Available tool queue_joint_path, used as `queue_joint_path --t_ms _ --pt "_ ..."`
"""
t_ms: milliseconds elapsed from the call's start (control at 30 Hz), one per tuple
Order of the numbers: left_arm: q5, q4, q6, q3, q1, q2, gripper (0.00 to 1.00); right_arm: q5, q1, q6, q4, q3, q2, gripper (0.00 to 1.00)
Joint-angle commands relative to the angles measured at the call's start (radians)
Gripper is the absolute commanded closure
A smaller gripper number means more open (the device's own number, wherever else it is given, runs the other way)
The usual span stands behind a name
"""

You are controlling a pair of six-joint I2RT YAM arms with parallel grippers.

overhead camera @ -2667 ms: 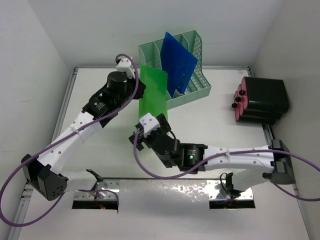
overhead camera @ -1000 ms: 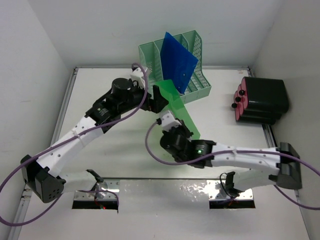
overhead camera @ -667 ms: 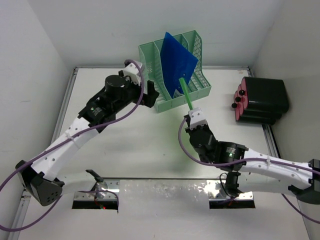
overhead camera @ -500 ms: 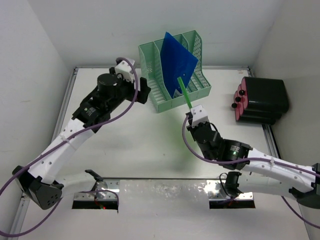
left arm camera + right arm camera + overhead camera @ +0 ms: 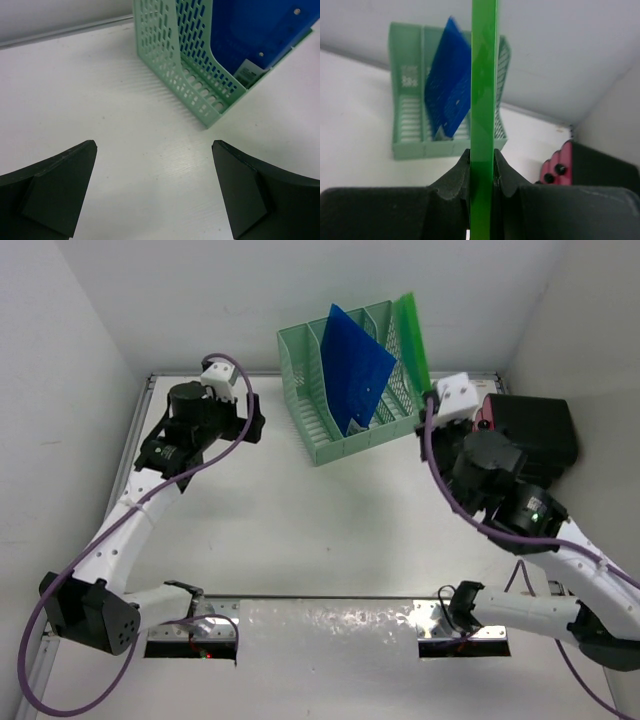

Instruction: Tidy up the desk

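Far left, the left end effector (image 5: 154,150) hovers high over the white counter (image 5: 300,530), fingers spread wide, nothing between them. Just ahead stands the rack (image 5: 300,360), a blue folder (image 5: 355,365) inside. The right end effector (image 5: 481,167) is clamped on a green folder (image 5: 484,90), upright, above the counter's far right.

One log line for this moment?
left end effector open, empty | right end effector shut on green folder, held near file rack
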Motion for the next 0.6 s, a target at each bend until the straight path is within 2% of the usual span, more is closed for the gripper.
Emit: queue_joint_path --t_ms 0,100,133,167,233,267,367,400,433,467,567 --pt "0.045 0.061 0.008 -0.005 -0.003 -0.003 0.00 -0.036 -0.068 -0.121 0.000 0.188 0.078 1.00" --pt "0.054 0.062 0.005 -0.008 -0.003 0.008 0.00 -0.077 -0.158 -0.152 -0.053 0.375 0.194 1.00" --pt "0.057 0.062 0.003 -0.010 -0.003 0.009 0.00 -0.144 -0.199 -0.142 -0.104 0.477 0.229 1.00" --pt "0.058 0.064 0.003 -0.010 -0.003 0.011 0.00 -0.195 -0.294 -0.105 -0.135 0.528 0.303 1.00" --pt "0.058 0.062 0.003 -0.016 -0.003 0.011 0.00 -0.394 -0.406 -0.054 -0.184 0.657 0.372 1.00" --pt "0.058 0.062 0.006 -0.019 -0.002 0.011 0.00 -0.457 -0.498 -0.016 -0.197 0.681 0.401 1.00" --pt "0.043 0.058 0.024 -0.031 -0.002 0.011 0.00 -0.646 -0.624 0.038 -0.163 0.718 0.484 1.00" --pt "0.037 0.058 0.031 -0.036 0.000 0.009 0.00 -0.694 -0.654 0.077 -0.148 0.716 0.515 1.00" --pt "0.025 0.061 0.044 -0.045 -0.002 0.009 0.00 -0.819 -0.687 0.101 -0.102 0.706 0.527 1.00" --pt "0.020 0.062 0.049 -0.050 0.001 0.009 0.01 -0.870 -0.742 0.148 -0.074 0.696 0.540 1.00" --pt "0.011 0.073 0.064 -0.059 0.005 0.012 0.00 -0.994 -0.802 0.184 0.015 0.669 0.584 1.00"
